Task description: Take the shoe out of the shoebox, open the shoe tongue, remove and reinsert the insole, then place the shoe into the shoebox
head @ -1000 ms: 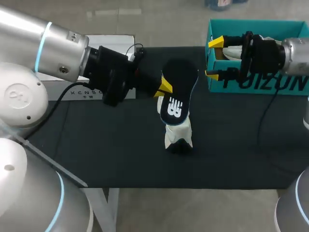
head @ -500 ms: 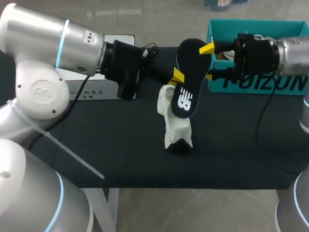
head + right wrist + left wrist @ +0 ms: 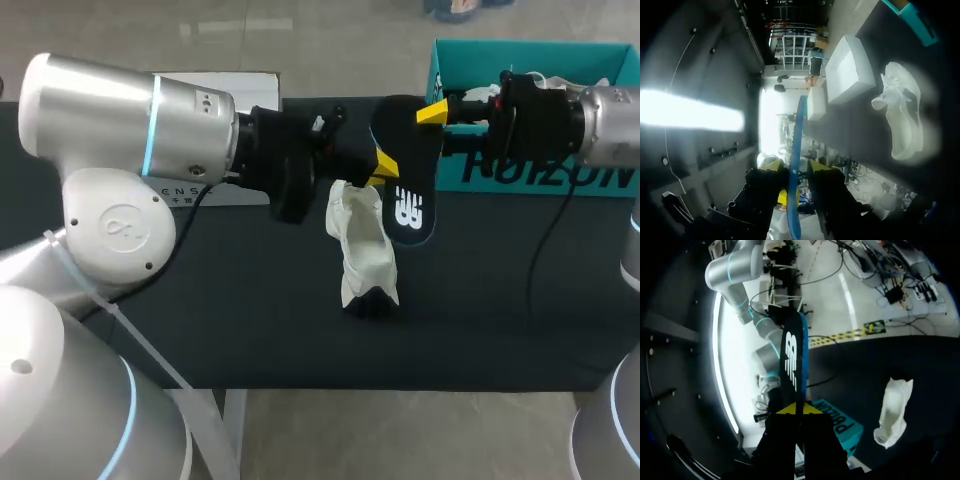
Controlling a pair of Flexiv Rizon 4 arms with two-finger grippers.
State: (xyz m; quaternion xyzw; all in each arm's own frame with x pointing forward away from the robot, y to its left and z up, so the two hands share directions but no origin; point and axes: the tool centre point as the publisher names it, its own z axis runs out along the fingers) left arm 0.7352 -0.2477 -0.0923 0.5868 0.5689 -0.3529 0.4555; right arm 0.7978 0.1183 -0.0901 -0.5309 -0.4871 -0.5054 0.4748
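Left gripper (image 3: 383, 165) clamped narrow on insole (image 3: 412, 205), held above table (image 3: 250, 300). Head view shows the insole's logo face. Right wrist view shows only its blue edge, at right gripper (image 3: 436, 125), grip can't tell. Shoe (image 3: 362, 250) on table, near-left of teal shoebox (image 3: 530, 175). Box interior mostly hidden by right arm. White box (image 3: 850, 70) shut, far left.

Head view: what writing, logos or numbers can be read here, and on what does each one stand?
Insole: a white stylised logo, not a plain word to quote.
Shoebox: large dark letters on its front wall, partly hidden behind the right gripper and arm; not readable whole.
White box: small dark print on its front edge, mostly covered and too small to read.
Shoe: no print visible.
No numbers or signs show.
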